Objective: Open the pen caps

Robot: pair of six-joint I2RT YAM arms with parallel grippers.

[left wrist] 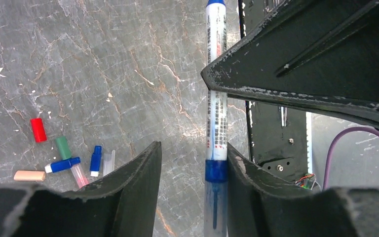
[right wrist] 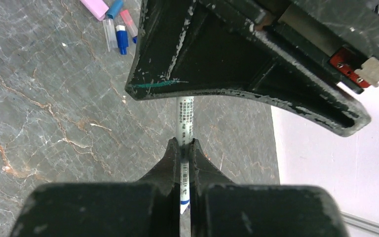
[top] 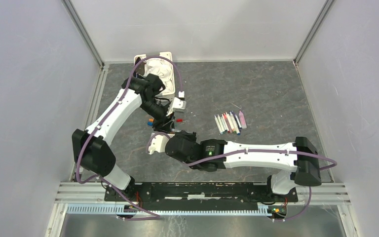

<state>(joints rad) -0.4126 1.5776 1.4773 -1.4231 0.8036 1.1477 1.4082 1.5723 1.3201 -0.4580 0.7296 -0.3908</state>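
Note:
A white pen (left wrist: 216,113) hangs above the table, and my right gripper (right wrist: 186,143) is shut on its barrel (right wrist: 185,116). Its capped end, a blue collar (left wrist: 216,170) under a clear cap (left wrist: 215,207), sits between my left gripper's (left wrist: 192,153) open jaws. It rests against the right finger (left wrist: 246,173), with a wide gap to the left finger (left wrist: 138,173). Several loose pen caps lie on the table at the left: red (left wrist: 38,130), green (left wrist: 63,147), blue (left wrist: 95,158) and peach (left wrist: 29,175). In the top view both grippers meet near the loose caps (top: 165,119).
A row of white pens (top: 229,122) lies right of centre on the dark marbled table (top: 256,84). The white basket with cloth (top: 155,69) stands at the back, behind my left arm. The black base rail (top: 202,190) runs along the near edge.

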